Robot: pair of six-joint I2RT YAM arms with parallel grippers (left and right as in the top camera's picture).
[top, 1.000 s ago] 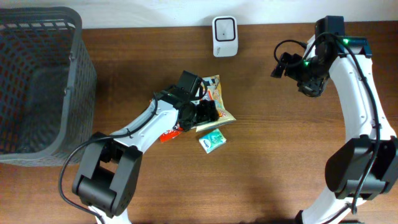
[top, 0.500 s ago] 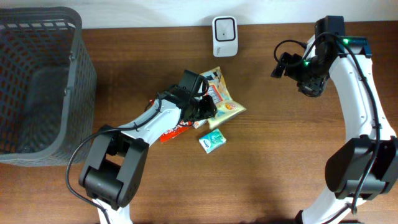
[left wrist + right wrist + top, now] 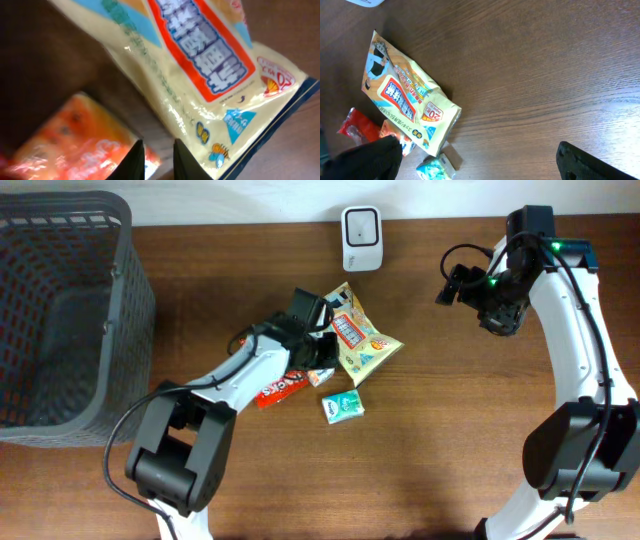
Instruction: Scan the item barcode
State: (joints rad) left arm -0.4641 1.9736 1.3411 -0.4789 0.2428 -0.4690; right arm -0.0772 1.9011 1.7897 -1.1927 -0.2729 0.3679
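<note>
Since a second ago, the yellow plastic snack bag with the red-and-blue label (image 3: 365, 340) has slid to the right and swung round, so more of its printed face now shows clear of the left arm. The left gripper (image 3: 322, 352) has drawn its jaws in from wide apart to a narrow slot. The right arm has not shifted.

The bag lies on the brown wooden table (image 3: 450, 440), near the middle, label side up. Its long axis runs on a slant, from the end nearer the white box-shaped barcode scanner (image 3: 360, 225) down to the corner pointing at the right arm. In the left wrist view the bag's edge runs right at the two dark fingertips. Whether it is pinched between them or only nudged by them I cannot tell.

The right gripper (image 3: 477, 160) hangs well apart from the bag with its jaws wide and nothing in them. The left arm is by far the nearer one. The scanner stands beyond the bag's upper end, near the far edge of the table, so the bag likely has to be lifted and carried that way. No barcode shows on the upturned face; it is probably underneath.

A red foil wrapper (image 3: 280, 388) and a small teal packet (image 3: 342, 406) lie just beside the bag.
</note>
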